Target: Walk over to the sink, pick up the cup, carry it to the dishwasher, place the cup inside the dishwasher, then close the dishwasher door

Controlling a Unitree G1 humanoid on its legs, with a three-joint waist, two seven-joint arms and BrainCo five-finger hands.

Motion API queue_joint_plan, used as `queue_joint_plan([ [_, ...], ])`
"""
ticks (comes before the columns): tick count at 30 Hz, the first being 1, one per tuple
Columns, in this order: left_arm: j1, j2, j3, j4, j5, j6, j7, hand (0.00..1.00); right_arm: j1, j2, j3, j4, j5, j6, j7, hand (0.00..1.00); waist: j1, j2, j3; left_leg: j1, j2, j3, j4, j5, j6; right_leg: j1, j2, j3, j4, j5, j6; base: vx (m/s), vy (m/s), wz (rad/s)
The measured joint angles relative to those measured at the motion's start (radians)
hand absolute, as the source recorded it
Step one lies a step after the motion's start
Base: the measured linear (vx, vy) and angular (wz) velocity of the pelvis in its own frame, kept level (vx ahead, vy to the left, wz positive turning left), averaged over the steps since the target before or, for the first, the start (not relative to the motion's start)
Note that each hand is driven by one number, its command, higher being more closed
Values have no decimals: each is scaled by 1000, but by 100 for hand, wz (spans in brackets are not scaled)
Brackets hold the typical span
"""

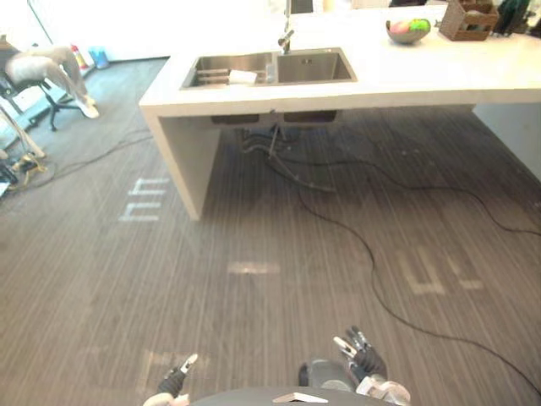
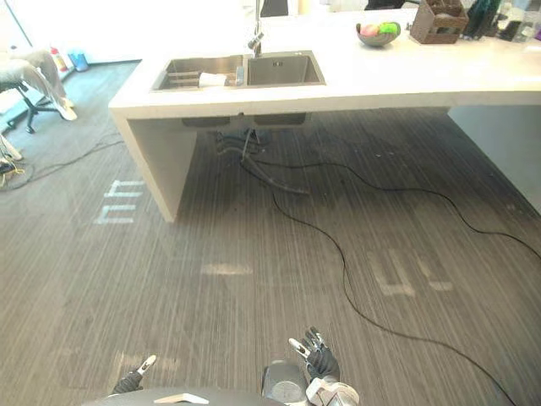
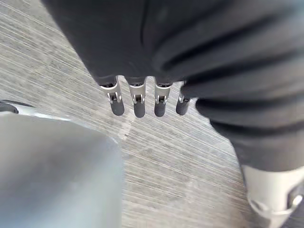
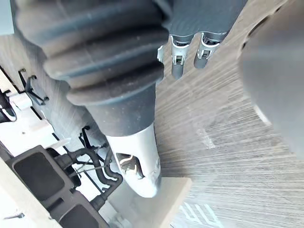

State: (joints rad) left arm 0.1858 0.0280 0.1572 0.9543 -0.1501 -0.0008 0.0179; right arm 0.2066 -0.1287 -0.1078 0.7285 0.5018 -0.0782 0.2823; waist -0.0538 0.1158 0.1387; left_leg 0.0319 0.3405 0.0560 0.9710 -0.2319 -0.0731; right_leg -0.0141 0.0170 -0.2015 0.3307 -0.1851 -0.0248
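Note:
A white counter (image 1: 406,80) with a steel double sink (image 1: 269,68) stands across the floor, well ahead of me. In the sink's left basin lies a small white thing (image 1: 243,77), possibly the cup; its shape is too small to tell. Low at the near edge of the left eye view hangs my left hand (image 1: 176,379), and my right hand (image 1: 365,359) is beside it. Both are open over the grey floor and hold nothing, with straight fingers (image 3: 137,102) on the left one and relaxed fingers (image 4: 176,59) on the right.
A tap (image 1: 286,38) rises behind the sink. A bowl of fruit (image 1: 407,30) and a brown box (image 1: 467,20) sit on the counter's right part. Black cables (image 1: 355,237) snake over the floor under and before the counter. A person sits on an office chair (image 1: 46,63) far left.

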Motion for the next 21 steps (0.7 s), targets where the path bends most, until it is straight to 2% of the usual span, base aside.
queue_joint_plan([
  [1, 0, 9, -1, -18, 9, -17, 5, 0, -11, 2, 26, 7, 0, 8, 0, 0, 7, -16, 5, -55, -32, 9, 41, -37, -2, 79, 8, 0, -80, 11, -7, 484, -160, 2],
  [2, 1, 13, -2, -32, 18, -21, 10, 0, -17, 2, 35, 9, 0, 16, 0, 0, 15, -23, 7, -86, -56, 16, 33, -53, -1, 106, 7, 1, -105, 14, -6, 443, -98, -16],
  [4, -5, 14, -14, -92, 73, -31, 40, 0, -65, -1, 64, 38, -1, 40, -4, 0, 57, -36, 20, -202, -142, 107, -156, -116, 8, 169, -11, 20, -162, 31, 6, 458, -16, -35],
  [5, -8, 15, -21, -108, 85, -33, 44, 0, -74, 0, 65, 35, -2, 44, -4, 0, 64, -40, 27, -228, -163, 133, -226, -113, 13, 184, -21, 23, -176, 31, 7, 412, 56, -27],
  [6, -13, 30, -49, -138, 111, -51, 59, 0, -94, 6, 65, 34, -2, 43, -4, 0, 72, -52, 52, -261, -217, 169, -397, -62, 25, 215, -50, 28, -190, 21, 22, 310, 79, -15],
  [7, -13, 34, -67, -153, 128, -62, 71, 0, -100, 5, 65, 34, -2, 41, -4, 0, 77, -58, 60, -269, -245, 169, -511, -5, 23, 229, -64, 32, -194, 9, 35, 348, 150, -21],
  [8, -10, 37, -103, -173, 156, -85, 99, 0, -106, -2, 70, 36, -1, 36, -4, 0, 87, -45, 65, -279, -258, 142, -707, 95, 1, 255, -65, 45, -216, -30, 48, 410, 239, -23],
  [9, -4, 32, -136, -195, 171, -103, 130, 0, -107, -5, 88, 39, 0, 35, -8, 0, 90, -26, 79, -297, -234, 123, -722, 186, -2, 304, -51, 63, -222, -68, 61, 430, 273, -23],
  [10, -2, 36, -148, -204, 179, -110, 147, 0, -101, -5, 103, 38, 0, 35, -7, 0, 96, -32, 79, -295, -238, 130, -701, 225, 12, 325, -54, 80, -223, -89, 59, 395, 250, -15],
  [11, 2, 57, -180, -254, 207, -122, 188, 0, -102, 4, 127, 37, 0, 34, -7, 0, 100, -48, 73, -295, -272, 147, -664, 226, 29, 337, -76, 118, -218, -123, 51, 439, 202, 2],
  [12, -14, 64, -226, -312, 232, -132, 218, 0, -122, 4, 153, 38, -2, 35, -8, 0, 93, -88, 69, -321, -305, 140, -626, 205, 63, 325, -95, 146, -199, -150, 15, 432, 185, 13],
  [13, -29, 63, -250, -327, 248, -138, 230, 0, -125, 4, 166, 40, -3, 36, -11, 0, 93, -96, 71, -333, -323, 133, -613, 197, 80, 315, -102, 162, -181, -146, 12, 438, 192, 30],
  [14, -58, 61, -296, -337, 285, -140, 252, 0, -145, 5, 185, 39, -10, 39, -23, 0, 89, -105, 72, -341, -351, 133, -613, 203, 130, 278, -120, 175, -114, -135, 21, 415, 219, 36],
  [15, -84, 58, -335, -338, 317, -145, 275, 0, -151, 16, 187, 39, -22, 48, -40, 0, 85, -116, 68, -334, -370, 135, -621, 202, 157, 252, -136, 186, -46, -133, 25, 515, 258, 38],
  [16, -108, 57, -389, -349, 366, -152, 316, 0, -151, 35, 187, 39, -35, 65, -55, 0, 82, -136, 63, -304, -394, 143, -635, 182, 180, 230, -157, 197, 47, -117, 66, 537, 234, 24],
  [17, -114, 57, -411, -361, 397, -163, 344, 0, -146, 48, 188, 38, -37, 76, -66, 0, 82, -147, 58, -273, -407, 145, -645, 162, 191, 209, -169, 202, 143, -88, 113, 465, 170, 9],
  [18, -116, 63, -419, -387, 417, -165, 359, 0, -137, 61, 196, 37, -37, 84, -75, 0, 81, -156, 54, -238, -413, 146, -648, 141, 192, 175, -167, 217, 275, -48, 179, 462, 125, -7],
  [19, -114, 84, -422, -437, 434, -170, 379, 0, -118, 73, 213, 37, -38, 86, -79, 0, 82, -174, 44, -185, -424, 149, -657, 114, 193, 111, -168, 221, 481, 12, 285, 362, 76, -16],
  [20, -114, 92, -421, -467, 441, -171, 388, 0, -111, 76, 221, 33, -39, 87, -82, 0, 84, -178, 42, -155, -429, 152, -663, 100, 190, 78, -170, 216, 590, 30, 311, 437, 84, -32],
  [21, -116, 113, -419, -535, 453, -172, 393, 0, -111, 74, 222, 30, -39, 82, -85, 0, 81, -184, 38, -89, -439, 159, -688, 84, 187, 14, -192, 164, 767, 26, 252, 394, 80, -34],
])
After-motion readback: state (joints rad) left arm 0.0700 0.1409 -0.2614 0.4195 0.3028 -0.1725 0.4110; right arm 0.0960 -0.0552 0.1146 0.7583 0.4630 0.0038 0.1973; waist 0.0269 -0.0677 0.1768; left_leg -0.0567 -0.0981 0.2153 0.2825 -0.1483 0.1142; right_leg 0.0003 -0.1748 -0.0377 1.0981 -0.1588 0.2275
